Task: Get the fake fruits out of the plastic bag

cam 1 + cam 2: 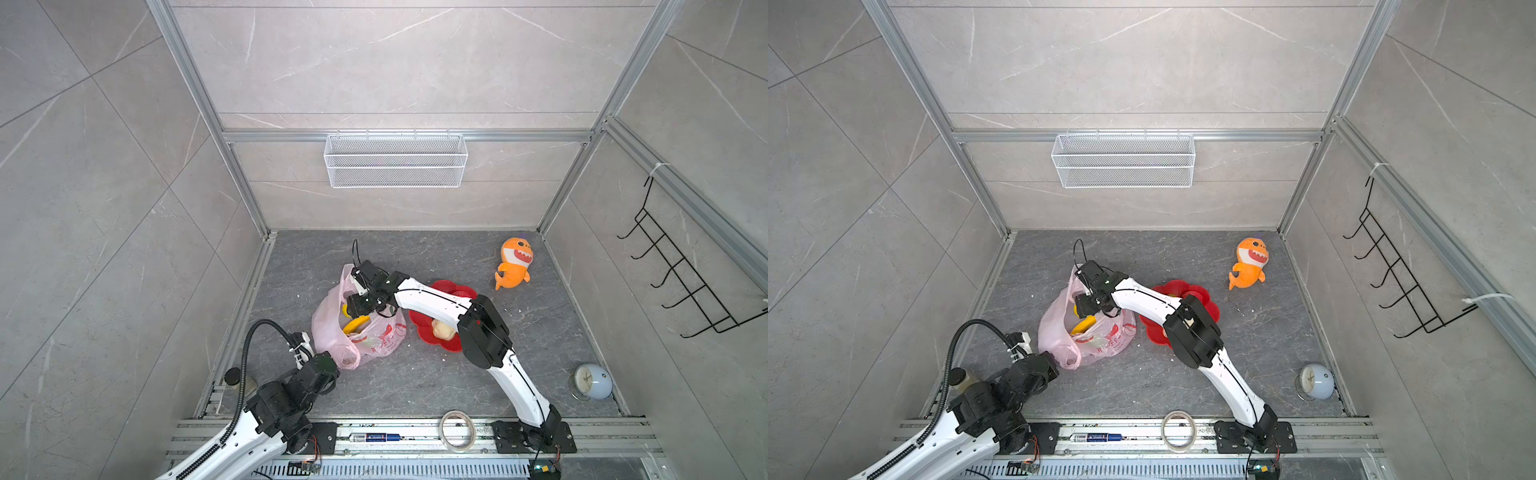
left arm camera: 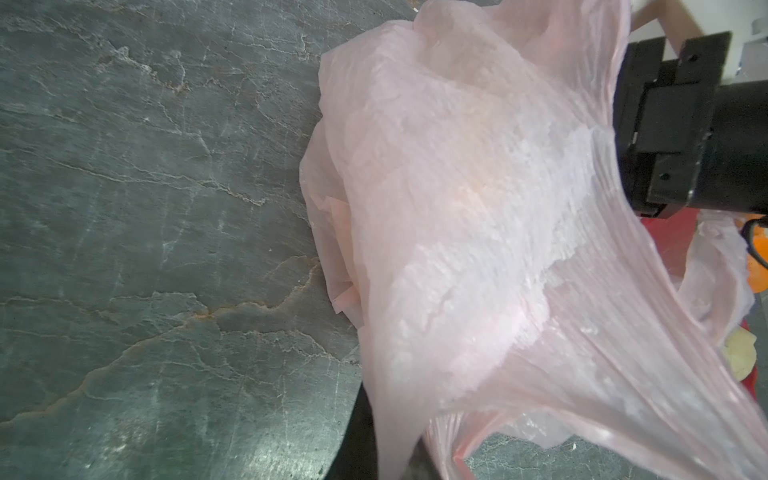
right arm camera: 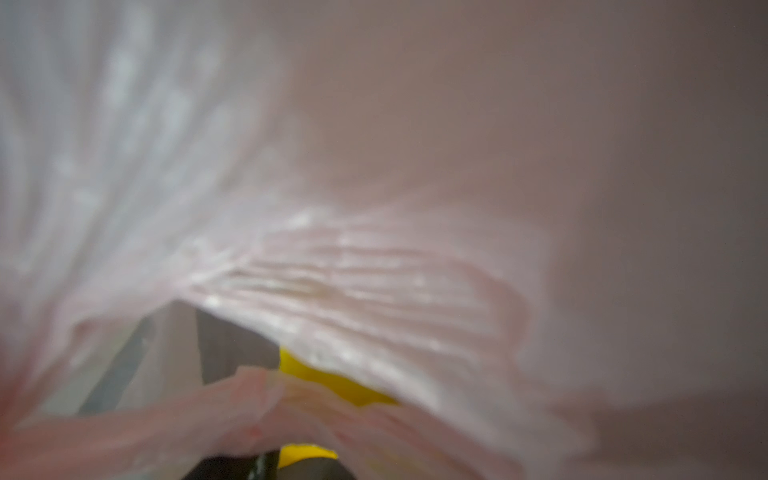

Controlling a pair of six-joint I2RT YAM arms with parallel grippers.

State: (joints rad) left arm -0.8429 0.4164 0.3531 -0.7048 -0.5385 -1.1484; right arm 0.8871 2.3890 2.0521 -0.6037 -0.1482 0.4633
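One cream fruit (image 1: 442,330) is laid out on red dish (image 1: 423,328), centre frame; banana (image 1: 357,324) is left in plastic bag (image 1: 374,343). Left jaws are clamped on bag; right jaws cannot be judged.

Grey marble-tiled walls (image 1: 395,62) enclose a dark stone floor (image 1: 415,382); a white mesh basket (image 1: 395,160) hangs at twelve o'clock, black hooks (image 1: 683,261) at three.

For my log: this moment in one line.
left hand shut on bag | right hand in bag mouth, grip unclear | one fruit on dish
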